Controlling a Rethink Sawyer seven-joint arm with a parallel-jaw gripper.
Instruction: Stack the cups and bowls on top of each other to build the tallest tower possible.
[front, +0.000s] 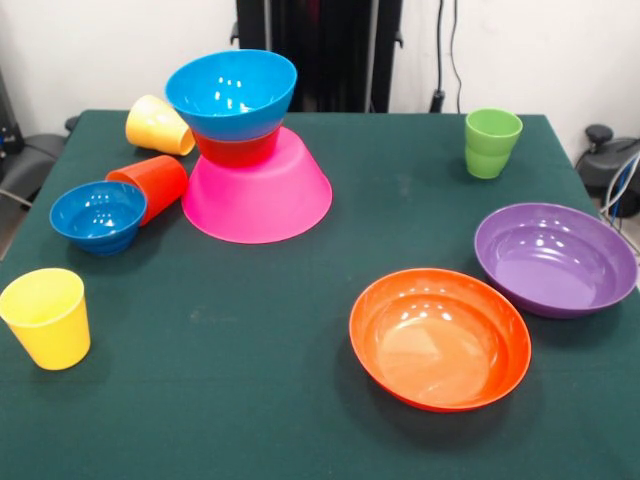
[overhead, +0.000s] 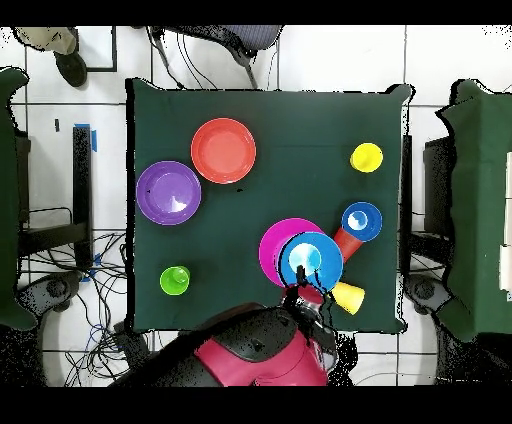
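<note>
The tower stands at the table's far left: a large pink bowl (front: 256, 195) upside down, a small orange bowl (front: 237, 150) on it, a medium blue bowl (front: 232, 92) on top. A yellow cup (front: 158, 125) and an orange-red cup (front: 152, 185) lie on their sides beside it. A small blue bowl (front: 98, 215) sits upright by the orange-red cup. Another yellow cup (front: 47, 317) and a green cup (front: 492, 142) stand upright. In the overhead view the gripper (overhead: 303, 297) is a dark shape at the medium blue bowl's (overhead: 310, 260) edge, toward the robot's base.
A wide shallow orange bowl (front: 440, 337) and a wide shallow purple bowl (front: 555, 258) sit upright at the near right. The robot's red arm (overhead: 255, 352) is drawn back at the table's edge. The black pedestal (front: 320, 50) stands behind the tower.
</note>
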